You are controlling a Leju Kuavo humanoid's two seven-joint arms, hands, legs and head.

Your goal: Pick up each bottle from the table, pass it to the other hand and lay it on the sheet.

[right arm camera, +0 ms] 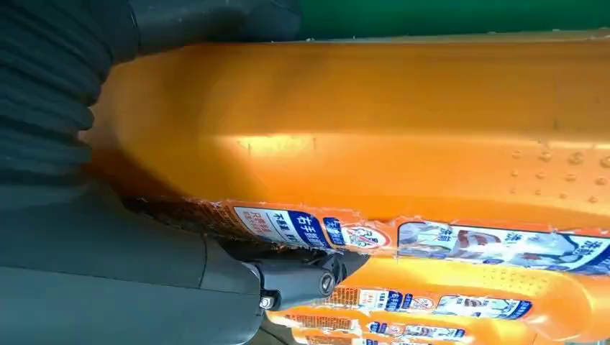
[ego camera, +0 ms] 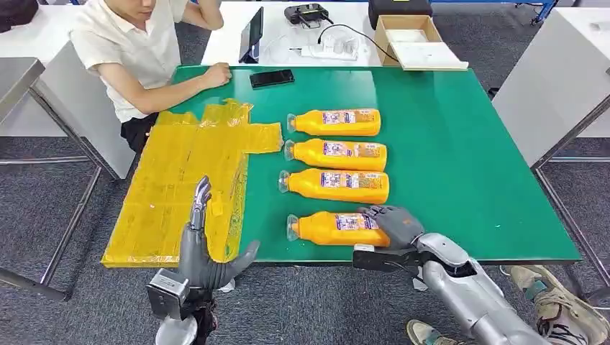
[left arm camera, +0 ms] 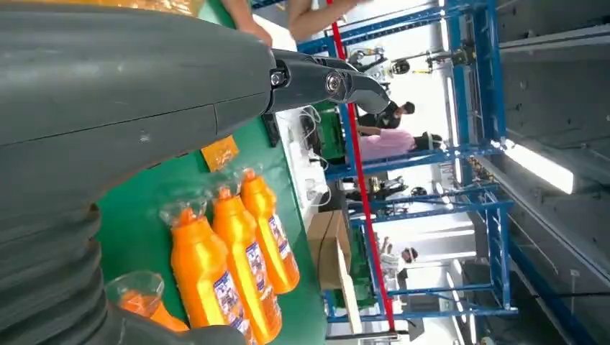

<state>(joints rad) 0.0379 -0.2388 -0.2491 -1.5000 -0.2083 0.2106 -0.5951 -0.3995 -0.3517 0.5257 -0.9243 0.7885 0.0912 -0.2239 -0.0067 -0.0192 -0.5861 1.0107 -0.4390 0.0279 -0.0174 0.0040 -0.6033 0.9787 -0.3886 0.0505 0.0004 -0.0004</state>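
A: Which way is the nearest bottle (ego camera: 338,228) pointing?

B: It is lying on its side on the green desk (ego camera: 460,165), long axis running across the robot's front, clear cap toward the yellow sheet (ego camera: 173,187) and base toward the right hand (ego camera: 394,224). The three other bottles (ego camera: 335,154) beyond it are lying the same way, in a column.

A: How is it looking?

B: Glossy orange plastic, a blue, white and orange printed label around the middle, a see-through cap. The right wrist view is showing fine droplets or bumps on its smooth wall.

A: And the hands?

B: The right hand is wrapping its dark fingers (right arm camera: 302,277) around the bottle's base end, gripping it on the desk. The left hand (ego camera: 205,248) is hovering over the crinkled sheet's near edge, fingers spread, holding nothing.
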